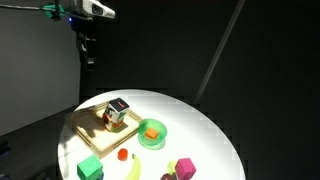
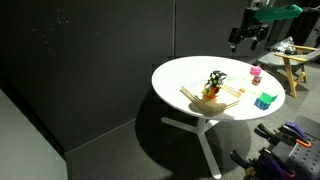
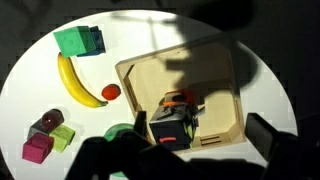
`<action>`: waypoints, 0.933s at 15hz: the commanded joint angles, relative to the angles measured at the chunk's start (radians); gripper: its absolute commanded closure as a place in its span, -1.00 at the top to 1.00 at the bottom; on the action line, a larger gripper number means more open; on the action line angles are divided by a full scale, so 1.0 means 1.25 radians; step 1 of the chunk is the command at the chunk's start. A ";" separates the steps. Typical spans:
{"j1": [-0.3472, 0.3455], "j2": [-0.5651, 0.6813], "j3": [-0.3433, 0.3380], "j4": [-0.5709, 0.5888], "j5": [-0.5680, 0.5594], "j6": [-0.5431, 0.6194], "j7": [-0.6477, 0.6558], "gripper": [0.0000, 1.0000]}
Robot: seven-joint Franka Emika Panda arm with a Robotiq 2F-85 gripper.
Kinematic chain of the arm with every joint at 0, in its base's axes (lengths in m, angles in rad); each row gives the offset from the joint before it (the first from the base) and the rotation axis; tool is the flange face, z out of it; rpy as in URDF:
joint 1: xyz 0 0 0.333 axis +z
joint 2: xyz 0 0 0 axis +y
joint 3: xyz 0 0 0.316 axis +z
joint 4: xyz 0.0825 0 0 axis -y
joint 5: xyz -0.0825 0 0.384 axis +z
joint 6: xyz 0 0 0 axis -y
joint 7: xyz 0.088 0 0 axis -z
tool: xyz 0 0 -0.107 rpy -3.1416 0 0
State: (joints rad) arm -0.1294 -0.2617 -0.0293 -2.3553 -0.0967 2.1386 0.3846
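While the pincer (image 1: 88,50) hangs high above the surface (image 1: 205,130), jaws wide and empty, the toy (image 3: 175,122) sits on the wooden tray (image 3: 225,75) roughly beneath; a straight, centred descent seems wisest; the tray rim needs clearance.

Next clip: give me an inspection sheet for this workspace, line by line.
Surface: round white table, brightly lit.
Job's things: wooden tray with a small multicoloured toy on it, straight below the wrist camera.
Clutter: green bowl with something orange inside, banana, green block, small red fruit and pink cube, all on the table off the tray.
Grippers: the end effector is open, high above the table, holding nothing.
Cables: a thin one along the arm.
Surroundings: dark walls; a wooden chair and gear on the floor off to one side.
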 commanded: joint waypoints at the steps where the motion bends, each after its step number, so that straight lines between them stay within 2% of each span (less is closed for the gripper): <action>1: -0.013 -0.028 -0.025 -0.027 0.006 0.007 -0.029 1.00; 6: -0.037 -0.032 -0.057 -0.053 -0.001 -0.019 -0.051 1.00; 11: -0.065 -0.014 -0.085 -0.095 -0.003 0.010 -0.060 1.00; 14: -0.080 -0.001 -0.100 -0.129 -0.006 0.059 -0.063 1.00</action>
State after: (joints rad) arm -0.2097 -0.2653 -0.1382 -2.4753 -0.0967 2.1507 0.3282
